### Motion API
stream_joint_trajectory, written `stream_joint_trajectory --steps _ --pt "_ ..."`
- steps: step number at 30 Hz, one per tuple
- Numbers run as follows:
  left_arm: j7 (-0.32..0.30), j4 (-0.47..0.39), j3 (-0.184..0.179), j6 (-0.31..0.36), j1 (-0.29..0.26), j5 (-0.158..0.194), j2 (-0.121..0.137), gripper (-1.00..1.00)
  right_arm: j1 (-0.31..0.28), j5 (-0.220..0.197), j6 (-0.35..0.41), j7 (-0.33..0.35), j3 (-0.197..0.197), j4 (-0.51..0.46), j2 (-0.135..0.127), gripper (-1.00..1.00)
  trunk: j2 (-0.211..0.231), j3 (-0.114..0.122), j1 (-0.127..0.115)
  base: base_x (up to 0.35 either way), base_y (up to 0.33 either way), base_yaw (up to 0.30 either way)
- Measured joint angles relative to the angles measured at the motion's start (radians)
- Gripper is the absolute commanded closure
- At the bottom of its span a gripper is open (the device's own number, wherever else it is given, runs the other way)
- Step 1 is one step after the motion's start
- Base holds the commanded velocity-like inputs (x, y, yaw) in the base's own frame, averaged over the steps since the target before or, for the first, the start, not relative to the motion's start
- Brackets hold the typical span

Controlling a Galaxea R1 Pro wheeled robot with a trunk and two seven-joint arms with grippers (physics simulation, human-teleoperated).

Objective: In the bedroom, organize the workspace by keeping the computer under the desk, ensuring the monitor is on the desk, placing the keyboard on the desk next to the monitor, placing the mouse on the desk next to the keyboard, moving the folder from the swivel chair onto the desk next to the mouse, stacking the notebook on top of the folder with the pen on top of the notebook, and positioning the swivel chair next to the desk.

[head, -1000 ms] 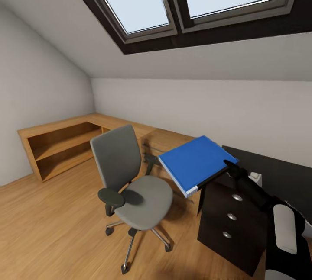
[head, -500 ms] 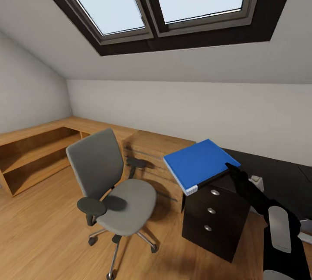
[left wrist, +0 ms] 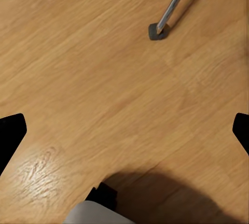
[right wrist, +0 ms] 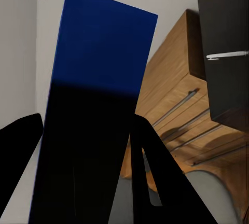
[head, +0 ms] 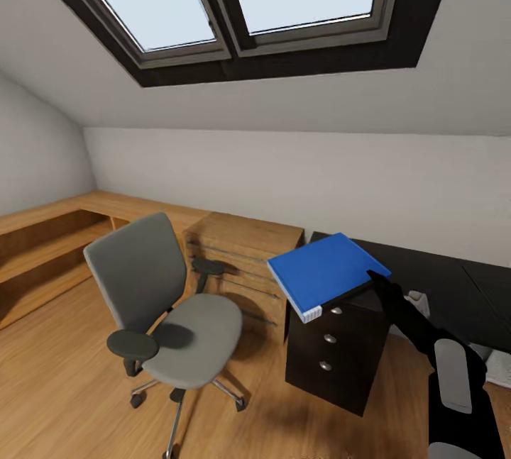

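1. The right gripper (head: 375,280) pinches the blue folder (head: 326,272), held in the air above the black drawer unit (head: 337,352).
2. The left gripper (left wrist: 124,130) is spread wide over the wooden floor (left wrist: 93,68).
3. The swivel chair (head: 167,303) stands near the wooden drawers.

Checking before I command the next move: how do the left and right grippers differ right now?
The right gripper is raised beside the black drawer unit, jaws shut on the blue folder; the left gripper hangs low over the wood floor with jaws spread wide and nothing between them. The right one carries a load held roughly level; the left is idle. Both have black fingers.
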Motion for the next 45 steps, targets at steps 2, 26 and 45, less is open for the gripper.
stream_joint_trajectory --steps 2,26,45 --pt "0.0 0.0 0.0 0.0 0.0 0.0 0.0 -1.0 0.0 0.0 0.0 0.0 0.0 0.0 0.0 1.0 0.0 -0.003 0.0 0.0 0.0 -0.151" --pt "0.001 0.017 -0.001 -0.03 0.0 -0.003 -0.001 -1.0 0.0 -0.004 0.0 0.002 0.001 -0.003 0.004 1.0 0.112 0.024 -0.061 0.0 0.0 -0.018" --pt "0.001 0.023 -0.001 -0.032 0.0 -0.003 -0.001 -1.0 0.0 -0.002 -0.002 0.004 0.0 0.0 0.003 1.0 0.245 0.054 -0.134 0.0 0.0 -0.057"
